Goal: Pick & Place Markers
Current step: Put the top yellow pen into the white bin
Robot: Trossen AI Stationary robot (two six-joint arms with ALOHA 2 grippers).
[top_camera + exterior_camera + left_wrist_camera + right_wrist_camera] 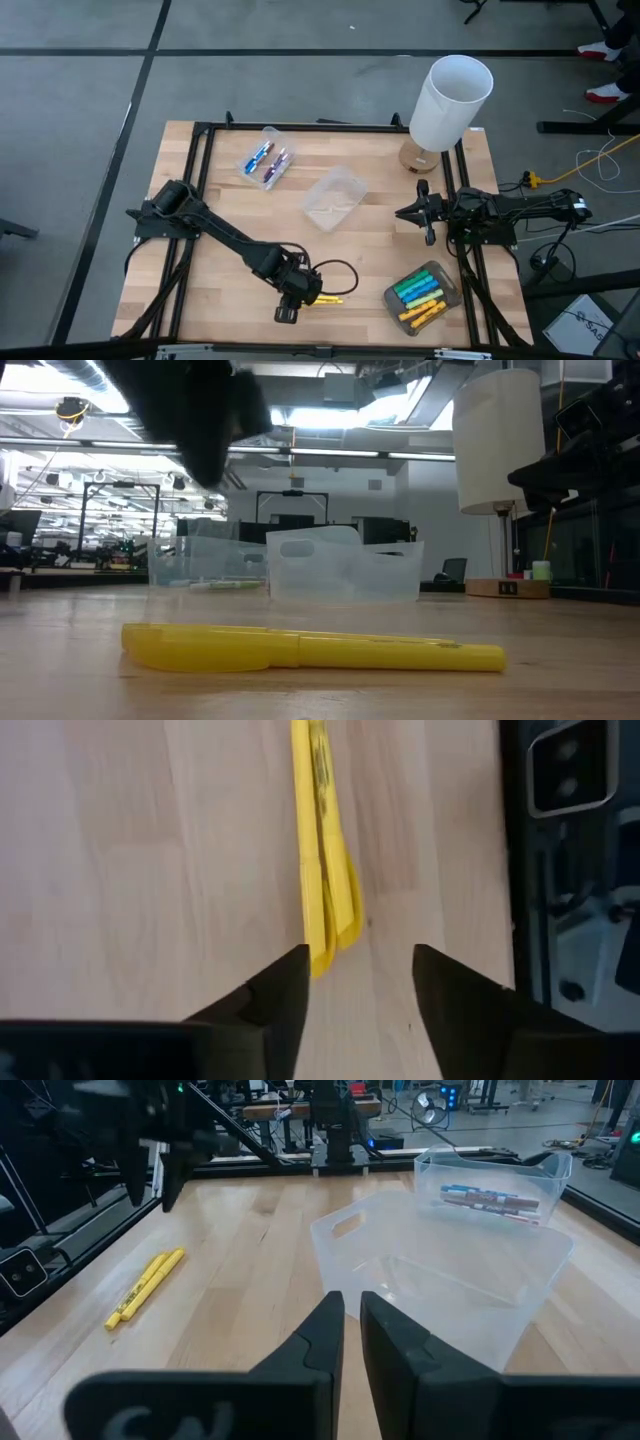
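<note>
The left gripper (297, 303) is hovering, fingers apart, over two yellow markers (330, 299) lying near the table's front edge (250, 343). The right gripper (408, 213) is waiting with fingers nearly together beside the empty tub (334, 198).

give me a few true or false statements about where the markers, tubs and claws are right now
1. The yellow markers lie on the bare table, outside any tub. True.
2. The left claw grips the yellow markers. False: its fingers stand open on either side of their end.
3. The middle tub is full of markers. False: it looks empty.
4. The tub near the right arm holds green, blue and yellow markers. True.
5. The right claw holds a marker. False: it holds nothing, fingers nearly together, pointing at the middle tub.
6. The far tub holds a few markers. True.
</note>
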